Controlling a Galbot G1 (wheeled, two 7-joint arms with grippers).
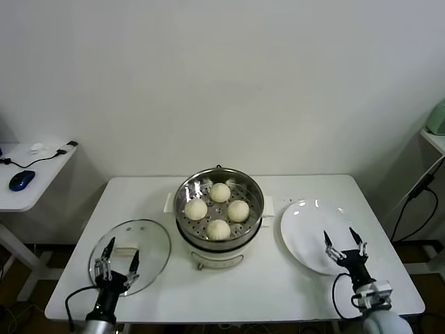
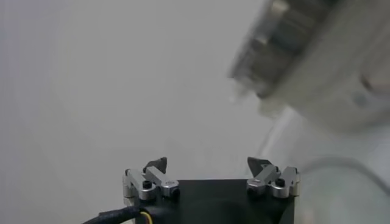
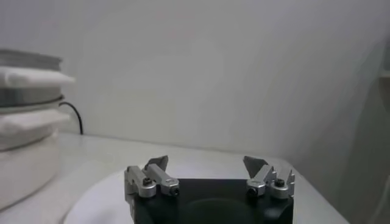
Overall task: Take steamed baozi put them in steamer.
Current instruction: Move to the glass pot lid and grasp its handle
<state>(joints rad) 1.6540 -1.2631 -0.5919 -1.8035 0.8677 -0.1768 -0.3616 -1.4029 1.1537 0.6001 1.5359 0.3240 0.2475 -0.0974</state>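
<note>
Nearest the head camera, two grippers stand at the front edge of the white worktop (image 1: 278, 278). Left gripper (image 1: 117, 260): raised over the near rim of the round glass lid (image 1: 139, 243), jaws spread apart and holding nothing; in the left wrist view the same gripper (image 2: 207, 165) shows two separated tips with clear space between them. Right gripper (image 1: 344, 243): poised at the near edge of the flat white plate (image 1: 306, 226), jaws likewise released and bare; the right wrist view confirms this gripper (image 3: 206, 163) with its tips well apart above the plate (image 3: 97, 201).

Steamer (image 1: 219, 209): round shiny steel pot on a white base, at the middle of the worktop, between lid and plate. Steamed baozi (image 1: 218, 210): four cream-white domed buns lying on the perforated tray inside the steamer, set in a diamond, one toward the wall, one toward the front, one to each side, near one another but apart.

Side table (image 1: 28, 188), well to the robot's left: carries a blue mouse (image 1: 21, 179) and a black cable. No brand, label or writing can be read on any item.
</note>
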